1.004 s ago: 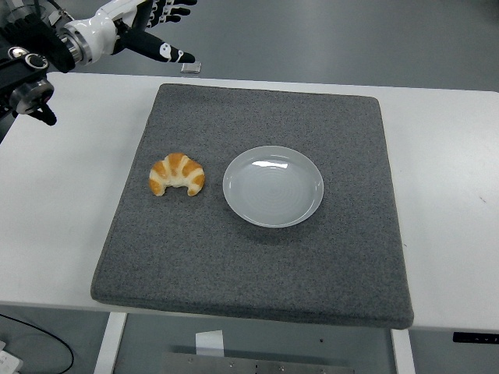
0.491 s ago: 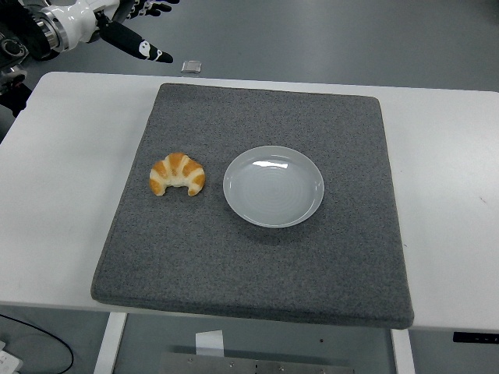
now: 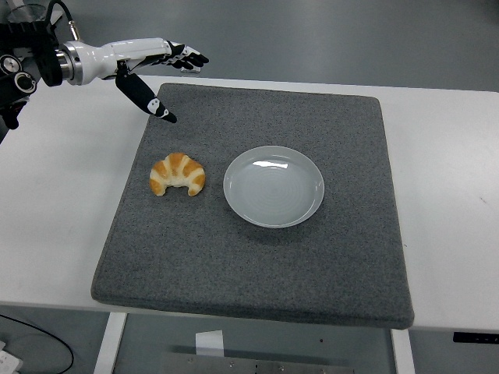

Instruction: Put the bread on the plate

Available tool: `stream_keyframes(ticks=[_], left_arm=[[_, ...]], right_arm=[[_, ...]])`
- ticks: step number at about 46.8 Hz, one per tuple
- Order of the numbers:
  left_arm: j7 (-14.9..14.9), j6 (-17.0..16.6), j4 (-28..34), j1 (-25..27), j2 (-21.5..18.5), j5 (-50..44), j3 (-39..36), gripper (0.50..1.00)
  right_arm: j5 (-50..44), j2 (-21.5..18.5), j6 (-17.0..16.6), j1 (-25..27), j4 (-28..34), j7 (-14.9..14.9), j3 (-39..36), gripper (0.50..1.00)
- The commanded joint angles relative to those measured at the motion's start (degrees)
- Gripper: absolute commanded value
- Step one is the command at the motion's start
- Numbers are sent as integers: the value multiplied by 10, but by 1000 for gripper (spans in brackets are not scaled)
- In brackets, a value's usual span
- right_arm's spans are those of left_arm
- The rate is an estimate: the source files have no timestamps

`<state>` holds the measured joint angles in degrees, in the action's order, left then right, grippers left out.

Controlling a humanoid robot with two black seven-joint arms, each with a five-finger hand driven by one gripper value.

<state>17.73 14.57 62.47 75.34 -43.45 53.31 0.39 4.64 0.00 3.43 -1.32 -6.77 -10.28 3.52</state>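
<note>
The left hand (image 3: 152, 66) has come back in over the white surface (image 3: 70, 171). Half a second ago it was up in the far left corner, almost out of the picture — now it reaches out over the far left corner of the dark grey felt mat (image 3: 257, 265). Its fingers (image 3: 187, 58) are stretched out flat and its thumb points down toward the mat. It holds nothing.

That looks like the start of the reach for the bread. The hand is not low yet, and it is well apart from the bread.

The golden, curved croissant (image 3: 177, 174) has not moved. It lies on the mat just beside the round white plate (image 3: 273, 185), on the plate's left. The plate has nothing on it, so the main job is not yet done.

The arm behind the hand is cut off by the left edge of the picture. A small grey thing that lay beyond the surface's far edge a moment ago is partly hidden now behind the fingers. The right hand does not show at all.
</note>
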Motion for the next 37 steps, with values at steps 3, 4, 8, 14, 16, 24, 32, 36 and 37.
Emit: stream_keyframes(ticks=[3, 4, 8, 14, 16, 24, 32, 36, 37], left_arm=[[1, 16, 20, 2, -9, 42, -3, 1000], [1, 20, 26, 2, -12, 49, -4, 1000], [5, 32, 39, 3, -17, 73, -7, 1000], [21, 34, 40, 4, -19, 115, -28, 1000], [28, 36, 41, 5, -22, 129, -30, 1000], [37, 36, 39, 6, -27, 167, -44, 1000], [37, 28, 34, 3, -21, 171, -53, 1000], [36, 21, 34, 1, -19, 173, -53, 1000], [36, 20, 34, 0, -19, 174, -53, 1000]], right_arm=[[0, 0, 0, 0, 0, 0, 0, 932], [0, 0, 0, 0, 0, 0, 0, 932], [0, 0, 0, 0, 0, 0, 0, 932], [0, 0, 0, 0, 0, 0, 0, 932], [0, 0, 0, 0, 0, 0, 0, 932], [0, 0, 0, 0, 0, 0, 0, 932], [0, 0, 0, 0, 0, 0, 0, 932], [0, 0, 0, 0, 0, 0, 0, 932], [0, 0, 0, 0, 0, 0, 0, 932]])
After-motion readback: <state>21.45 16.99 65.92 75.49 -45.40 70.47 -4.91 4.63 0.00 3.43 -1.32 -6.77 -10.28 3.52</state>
